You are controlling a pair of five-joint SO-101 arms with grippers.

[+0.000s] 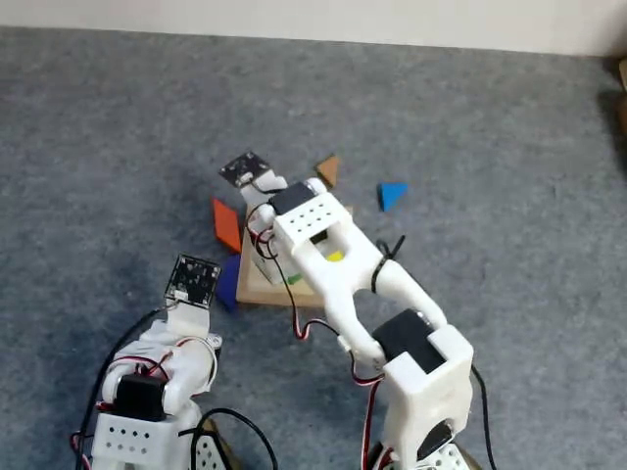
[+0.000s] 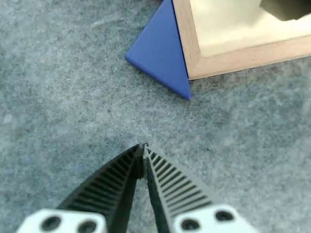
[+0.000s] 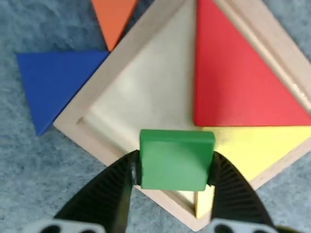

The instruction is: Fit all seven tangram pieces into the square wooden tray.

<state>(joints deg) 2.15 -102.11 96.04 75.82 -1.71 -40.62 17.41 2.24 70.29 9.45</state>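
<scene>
Left wrist view: my left gripper (image 2: 144, 151) is pinched closed on nothing, low over the grey worktop (image 2: 58, 107). Ahead of it, a blue triangular piece (image 2: 160, 48) lies against the square wooden tray (image 2: 233, 60). My right gripper (image 3: 175, 167) is releasing a green square piece (image 3: 176, 158) above the tray's near rim. Just beyond it, a red triangular piece (image 3: 233, 82) and a yellow piece (image 3: 252, 145) are seated inside.

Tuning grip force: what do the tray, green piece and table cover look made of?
Tray: pale bare-looking wood, faint grain on the rim. Green piece: probably painted wood, matte opaque coat, softly rounded edges; plastic not excluded. Table cover: grey felt or short-pile carpet, fuzzy speckled fibres.
</scene>
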